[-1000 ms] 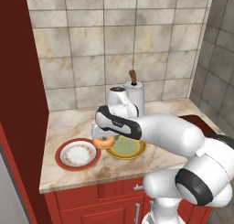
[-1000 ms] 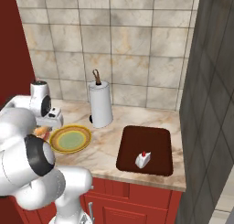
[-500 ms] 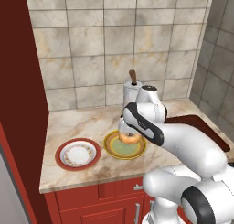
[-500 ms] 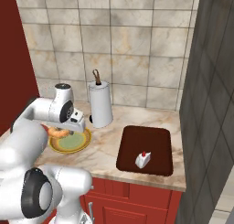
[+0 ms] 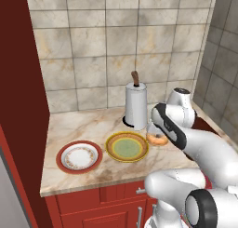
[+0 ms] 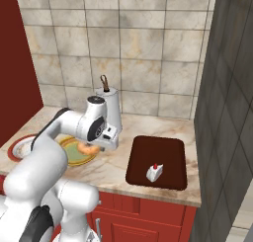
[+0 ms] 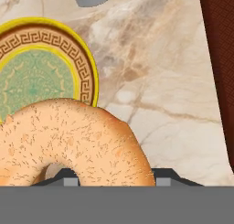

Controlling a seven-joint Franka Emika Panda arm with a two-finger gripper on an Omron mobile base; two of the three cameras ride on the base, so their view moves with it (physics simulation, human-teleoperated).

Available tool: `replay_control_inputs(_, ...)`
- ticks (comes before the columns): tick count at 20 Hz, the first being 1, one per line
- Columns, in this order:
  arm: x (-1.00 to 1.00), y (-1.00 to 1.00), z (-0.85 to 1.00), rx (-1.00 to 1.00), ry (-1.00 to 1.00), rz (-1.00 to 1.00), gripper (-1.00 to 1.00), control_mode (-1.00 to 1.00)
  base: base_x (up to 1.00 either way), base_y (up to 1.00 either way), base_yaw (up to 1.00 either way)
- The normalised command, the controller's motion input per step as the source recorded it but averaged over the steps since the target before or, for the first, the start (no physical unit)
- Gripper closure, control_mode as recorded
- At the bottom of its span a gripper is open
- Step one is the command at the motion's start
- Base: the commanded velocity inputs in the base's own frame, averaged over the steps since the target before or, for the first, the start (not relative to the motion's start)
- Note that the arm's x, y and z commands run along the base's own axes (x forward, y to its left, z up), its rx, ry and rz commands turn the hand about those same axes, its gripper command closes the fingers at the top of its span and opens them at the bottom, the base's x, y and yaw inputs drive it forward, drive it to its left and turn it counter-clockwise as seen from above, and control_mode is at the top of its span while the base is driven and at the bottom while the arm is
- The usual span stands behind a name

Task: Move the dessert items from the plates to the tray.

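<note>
Donut carried in the pincer, above the counter past the yellow plate.

Left to right: the red-rimmed plate (image 5: 79, 156) lies bare; the yellow-rimmed plate (image 5: 127, 146) beside it is bare too. Just right of its rim the gripper (image 5: 157, 137) is closed around the donut (image 5: 157, 139), held clear of the counter (image 6: 111, 169). Farther right, the tray (image 6: 158, 160) holds the cake wedge (image 6: 153, 172) near its front edge.
</note>
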Motion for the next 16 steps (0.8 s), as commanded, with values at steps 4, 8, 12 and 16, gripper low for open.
replay_control_inputs(4,0.0,-0.95,0.11,0.0,0.05,-0.05,1.0,-1.0,0.0,0.0,0.0)
replay_control_inputs(8,0.0,-0.8,0.01,-0.03,0.04,-0.05,1.0,-1.0,0.0,0.0,0.0)
replay_control_inputs(12,0.0,-0.65,-0.01,-0.07,0.0,-0.04,1.0,-1.0,0.0,0.0,0.0)
replay_control_inputs(16,0.03,-0.51,-0.01,-0.05,0.0,-0.03,1.0,-1.0,0.0,0.0,0.0)
